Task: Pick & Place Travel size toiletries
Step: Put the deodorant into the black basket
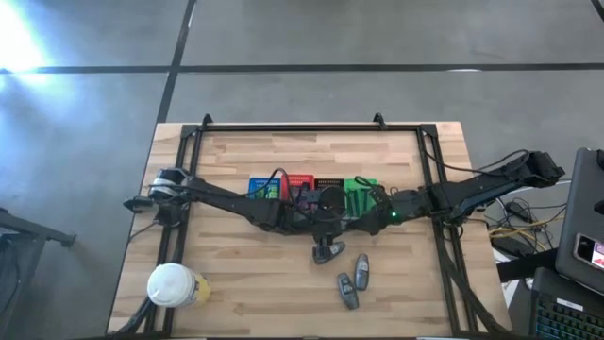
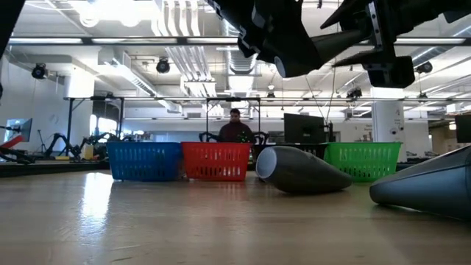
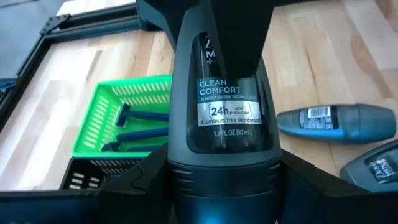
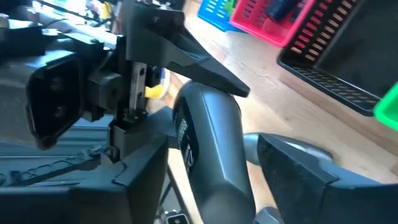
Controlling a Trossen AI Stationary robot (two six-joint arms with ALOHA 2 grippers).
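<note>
Closest up, a grey deodorant tube (image 3: 224, 106) sits pinched in the left gripper (image 3: 224, 155) above mid-table, near the baskets, with the right gripper (image 4: 211, 155) closing on it. Smooth hard plastic, probably slippery; grab it across the flat sides.

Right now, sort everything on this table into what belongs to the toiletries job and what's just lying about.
Job:
held deodorant, in the left gripper, right gripper at it, by the black basket
three loose deodorants
razors in the green basket
blue basket, red basket, black basket

Lying about:
white-lidded cup
</note>
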